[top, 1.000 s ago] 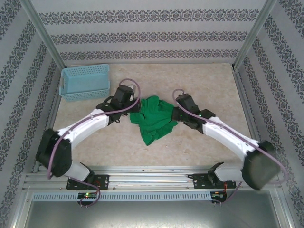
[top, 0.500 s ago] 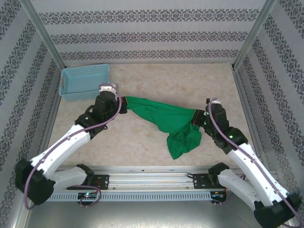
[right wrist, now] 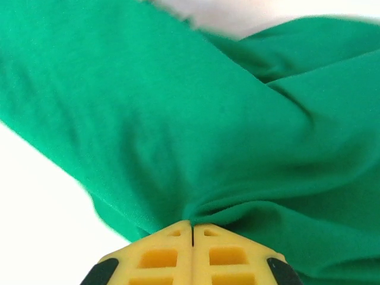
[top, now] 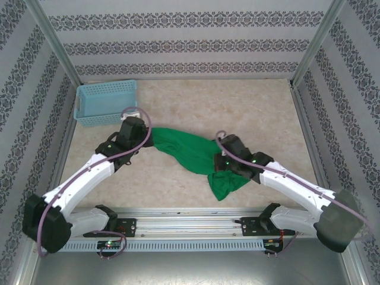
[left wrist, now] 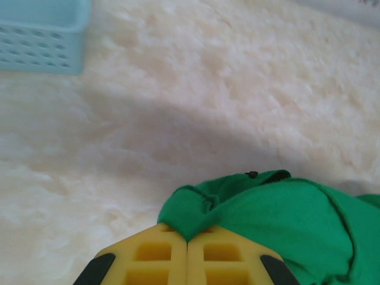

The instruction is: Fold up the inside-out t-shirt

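The counter is seen from above, behind the arm bases. The wrist cameras are set close behind the left hand and right hand; the t-shirt is shared by all three views.

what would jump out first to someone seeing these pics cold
The bright green t-shirt catches the eye first: it runs as a stretched band across the middle of the table. One end is pinched by the left gripper and the other by the right gripper, both shut on the cloth. Next comes the light blue basket in the far left corner, apart from the shirt.
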Tool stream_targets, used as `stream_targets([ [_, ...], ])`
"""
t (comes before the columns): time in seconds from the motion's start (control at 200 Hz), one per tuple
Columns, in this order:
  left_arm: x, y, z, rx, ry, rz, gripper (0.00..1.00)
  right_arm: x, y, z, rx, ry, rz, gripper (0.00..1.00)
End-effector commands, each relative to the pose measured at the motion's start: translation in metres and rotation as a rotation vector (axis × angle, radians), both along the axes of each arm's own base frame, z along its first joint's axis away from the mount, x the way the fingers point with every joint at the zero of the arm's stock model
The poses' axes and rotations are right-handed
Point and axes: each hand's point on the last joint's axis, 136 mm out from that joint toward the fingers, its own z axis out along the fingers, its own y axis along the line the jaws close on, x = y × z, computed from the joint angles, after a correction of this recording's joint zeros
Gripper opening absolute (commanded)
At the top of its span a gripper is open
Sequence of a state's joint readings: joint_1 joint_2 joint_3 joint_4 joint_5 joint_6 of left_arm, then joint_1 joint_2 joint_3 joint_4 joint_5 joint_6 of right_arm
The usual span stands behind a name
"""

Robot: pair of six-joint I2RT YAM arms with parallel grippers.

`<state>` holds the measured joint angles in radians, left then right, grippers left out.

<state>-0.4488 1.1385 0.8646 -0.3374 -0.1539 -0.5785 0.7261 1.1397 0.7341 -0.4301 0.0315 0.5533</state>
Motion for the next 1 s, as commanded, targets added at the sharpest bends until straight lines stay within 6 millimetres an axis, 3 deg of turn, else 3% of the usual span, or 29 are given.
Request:
stream_targets([
  [0.0, -0.013, 0.028, -0.026, 0.062, 0.057, 0.097, 0.0, -0.01, 0.018, -0.007, -0.043, 0.01, 0.075, 0.13],
  [0.09, -0.021, 0.029, -0.045, 0.075, 0.113, 0.09, 0.0, 0.0, 0.011, 0.006, -0.075, -0.044, 0.041, 0.54],
  [0.19, -0.028, 0.031, -0.061, 0.088, 0.161, 0.091, 0.0, 0.027, -0.002, 0.033, -0.064, -0.127, -0.021, 0.69],
  [0.285, -0.033, 0.034, -0.069, 0.09, 0.179, 0.096, 0.0, 0.061, -0.021, 0.038, -0.051, -0.102, -0.118, 0.72],
  [0.465, -0.04, 0.037, -0.076, 0.086, 0.188, 0.109, 0.0, 0.12, -0.048, 0.006, -0.143, 0.021, -0.235, 0.73],
  [0.535, -0.041, 0.035, -0.08, 0.076, 0.195, 0.101, 0.0, 0.138, -0.046, -0.011, -0.164, 0.071, -0.229, 0.73],
  [0.61, -0.042, 0.033, -0.083, 0.067, 0.2, 0.094, 0.0, 0.154, -0.03, -0.022, -0.15, 0.095, -0.19, 0.73],
  [0.754, -0.042, 0.033, -0.084, 0.063, 0.198, 0.087, 0.0, 0.16, 0.012, -0.041, -0.091, 0.148, -0.094, 0.74],
  [0.859, -0.043, 0.034, -0.085, 0.073, 0.203, 0.083, 0.0, 0.149, 0.039, -0.059, -0.107, 0.189, -0.023, 0.74],
  [0.994, -0.044, 0.035, -0.089, 0.077, 0.215, 0.081, 0.0, 0.134, 0.055, -0.084, -0.123, 0.254, 0.007, 0.69],
])
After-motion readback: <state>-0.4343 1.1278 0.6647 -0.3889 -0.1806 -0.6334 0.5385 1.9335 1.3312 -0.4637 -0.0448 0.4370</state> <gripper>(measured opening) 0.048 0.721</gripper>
